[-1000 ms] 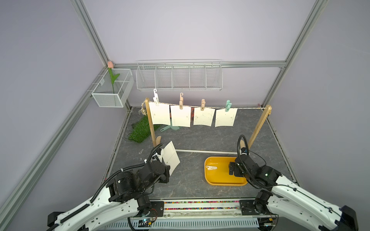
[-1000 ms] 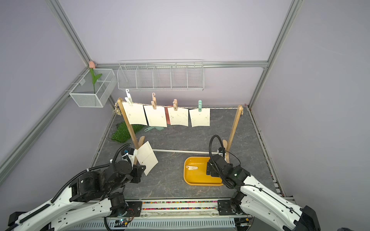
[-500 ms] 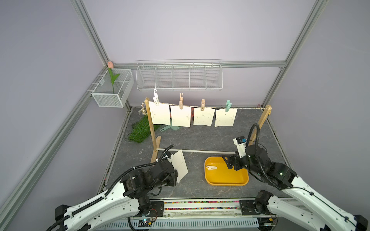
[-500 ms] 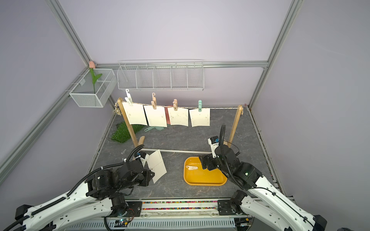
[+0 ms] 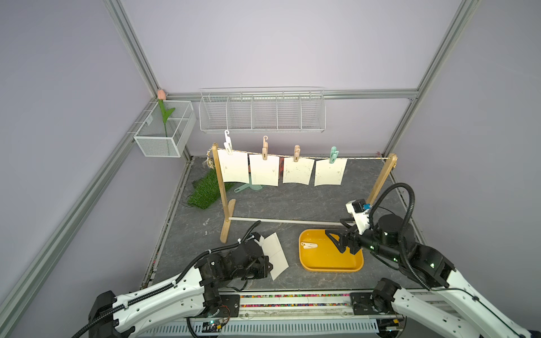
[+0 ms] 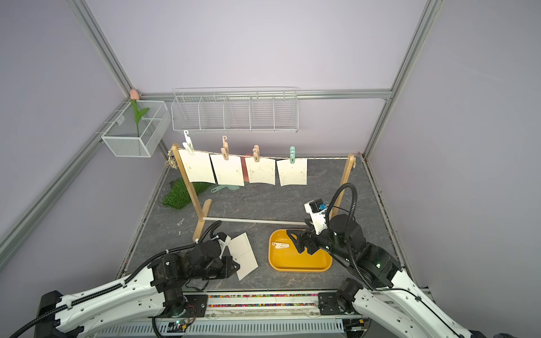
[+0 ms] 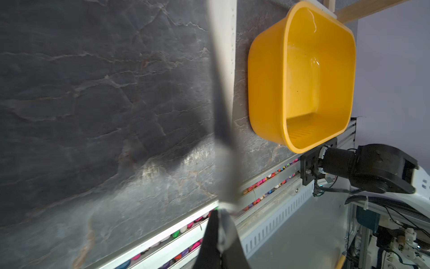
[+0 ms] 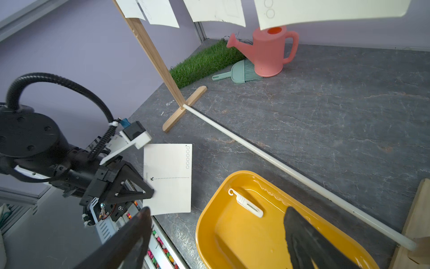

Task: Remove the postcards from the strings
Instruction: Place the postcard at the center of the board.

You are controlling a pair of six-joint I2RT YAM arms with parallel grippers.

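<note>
Postcards (image 5: 234, 166): four hang on the string (image 5: 363, 158), a fifth postcard (image 5: 276, 253) clenched in the left tool (image 5: 270, 265); right tool (image 5: 333, 242) released.

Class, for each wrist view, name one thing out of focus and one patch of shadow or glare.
Left wrist view: the held postcard, edge-on near the lens, is blurred and shadows the table; right wrist view: the right gripper looks dark and soft, and the yellow tray shows bright glints.

The left arm (image 5: 164, 295) and right arm (image 5: 468, 303) are glossy white shells joined by chunky black housings, each trailed by a ribbed black cable (image 5: 409, 204), with a white camera block (image 5: 357, 215) and blue plug (image 5: 366, 207) at the wrist.
</note>
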